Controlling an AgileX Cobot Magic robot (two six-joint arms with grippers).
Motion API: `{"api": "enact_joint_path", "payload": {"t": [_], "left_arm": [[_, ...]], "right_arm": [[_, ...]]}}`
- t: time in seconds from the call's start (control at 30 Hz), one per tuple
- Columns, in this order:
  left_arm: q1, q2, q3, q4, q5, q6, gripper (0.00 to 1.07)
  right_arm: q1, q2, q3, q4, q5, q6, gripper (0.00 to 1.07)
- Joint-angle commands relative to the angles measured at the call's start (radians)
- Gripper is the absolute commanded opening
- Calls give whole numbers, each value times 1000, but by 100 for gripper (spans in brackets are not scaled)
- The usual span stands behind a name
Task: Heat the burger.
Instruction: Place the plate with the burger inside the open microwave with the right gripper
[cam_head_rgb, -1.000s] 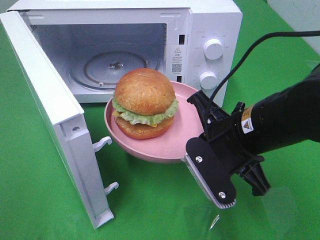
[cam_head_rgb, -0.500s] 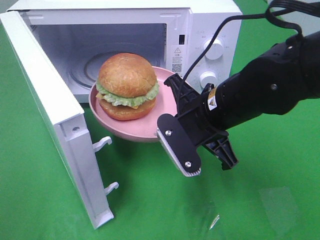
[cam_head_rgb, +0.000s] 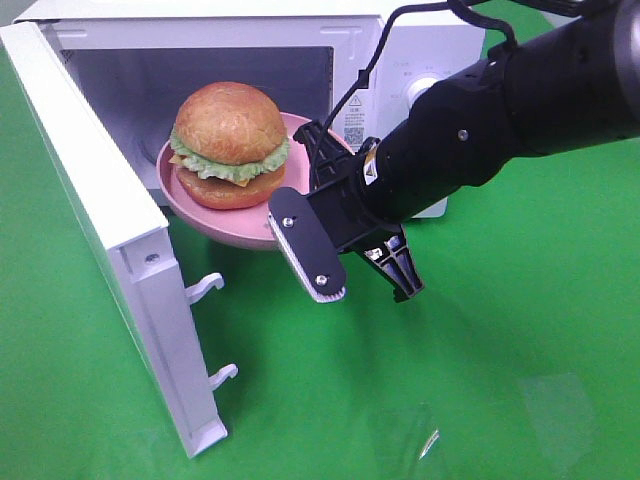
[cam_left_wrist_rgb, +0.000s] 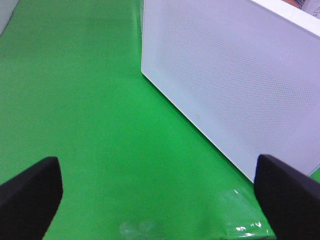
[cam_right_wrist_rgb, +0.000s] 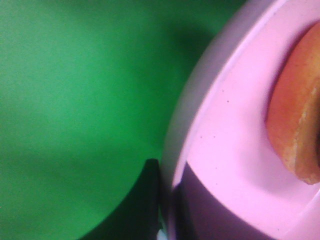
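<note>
Evidently the right gripper (cam_head_rgb: 298, 195) has carried the plate (cam_head_rgb: 205, 218) from in front of the microwave (cam_head_rgb: 400, 60) up to its mouth. Its fingers remain clamped on the plate's near rim. The burger (cam_head_rgb: 230, 145) sits on the plate, held clear of the worktop (cam_head_rgb: 500, 350) beside the open door (cam_head_rgb: 90, 200). Judgement: loading is nearly done, while set-down and door closure are outstanding. The left gripper (cam_left_wrist_rgb: 160, 200) hangs outside the door, fingers wide apart and empty. The floor of the cavity (cam_head_rgb: 300, 80) is hidden behind the burger. Whether the plate has crossed the sill cannot be told. The right wrist view is blurred.
</note>
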Motion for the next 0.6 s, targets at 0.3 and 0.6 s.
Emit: {"api": "enact_joint_path", "payload": {"t": [0.3, 0.6], "left_arm": [[1, -4, 1, -6, -15, 3, 98], [1, -4, 1, -6, -15, 3, 98]], "right_arm": [[-1, 66, -123, -55, -16, 113, 0], [22, 127, -235, -207, 47, 352, 0]]}}
